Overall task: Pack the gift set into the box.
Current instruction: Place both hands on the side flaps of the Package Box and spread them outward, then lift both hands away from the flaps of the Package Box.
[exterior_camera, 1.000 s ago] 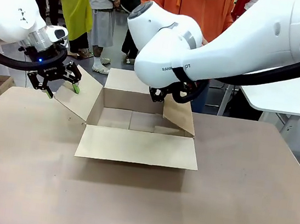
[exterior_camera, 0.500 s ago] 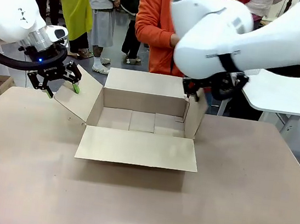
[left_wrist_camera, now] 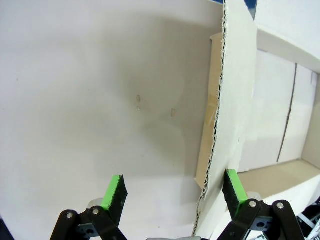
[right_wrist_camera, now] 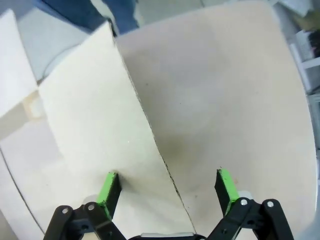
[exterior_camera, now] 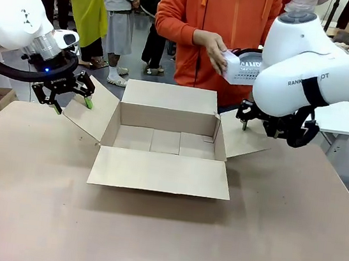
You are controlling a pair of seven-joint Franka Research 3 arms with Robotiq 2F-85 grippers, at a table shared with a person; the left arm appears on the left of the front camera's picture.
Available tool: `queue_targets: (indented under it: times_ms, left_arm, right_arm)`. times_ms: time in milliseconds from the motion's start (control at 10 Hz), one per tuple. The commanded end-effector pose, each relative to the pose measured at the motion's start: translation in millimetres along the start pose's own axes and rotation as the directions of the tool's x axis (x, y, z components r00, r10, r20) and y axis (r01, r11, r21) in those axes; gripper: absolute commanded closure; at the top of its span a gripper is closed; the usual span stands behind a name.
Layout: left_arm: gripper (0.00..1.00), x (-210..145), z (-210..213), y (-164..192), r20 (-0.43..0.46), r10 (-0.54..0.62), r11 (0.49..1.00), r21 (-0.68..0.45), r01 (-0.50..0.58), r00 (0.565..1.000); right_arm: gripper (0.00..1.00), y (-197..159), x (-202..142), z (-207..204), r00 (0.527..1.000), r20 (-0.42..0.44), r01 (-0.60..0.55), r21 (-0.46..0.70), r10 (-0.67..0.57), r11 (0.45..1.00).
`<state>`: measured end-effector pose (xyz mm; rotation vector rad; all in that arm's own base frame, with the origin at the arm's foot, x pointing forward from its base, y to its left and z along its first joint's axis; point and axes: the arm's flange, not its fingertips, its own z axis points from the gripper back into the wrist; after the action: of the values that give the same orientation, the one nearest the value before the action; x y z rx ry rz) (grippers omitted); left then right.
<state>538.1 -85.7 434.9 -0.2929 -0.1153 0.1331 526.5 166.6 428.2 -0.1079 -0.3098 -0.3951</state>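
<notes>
While looking across, can spot the gift set [exterior_camera: 241,70] up in a person's hand [exterior_camera: 212,48], just behind the open box [exterior_camera: 166,118]. Got left gripper [exterior_camera: 73,104] and right gripper [right_wrist_camera: 168,182] spread wide, each straddling the edge of a side flap [exterior_camera: 92,118].

The brown cardboard box [exterior_camera: 159,172] stands upright in the middle of the counter [exterior_camera: 147,243], all four flaps spread open. The white lattice basket [exterior_camera: 232,71], with the grey lettered pouch [exterior_camera: 252,65] inside, is held aloft beyond its far right corner

Box [exterior_camera: 160,141] ctr of table [exterior_camera: 147,243] — basket [exterior_camera: 241,70] behind, in person's hand [exterior_camera: 214,49].
</notes>
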Motion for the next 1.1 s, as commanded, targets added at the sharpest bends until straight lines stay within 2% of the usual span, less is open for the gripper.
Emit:
queue_targets:
  times_ms: [0, 1000]
  left_arm:
    - [0.00, 0.9, 1.9, -1.5, 0.000, 0.009, 1.000, 0.015, -0.009, 1.000]
    - [0.00, 0.9, 1.9, -1.5, 0.000, 0.009, 1.000, 0.015, -0.009, 1.000]
  right_arm:
    - [0.00, 19.2, -2.7, 21.3, 0.998, 0.014, -0.056, -0.088, 0.058, 0.995]
    - [0.00, 19.2, -2.7, 21.3, 0.998, 0.014, -0.056, -0.088, 0.058, 0.995]
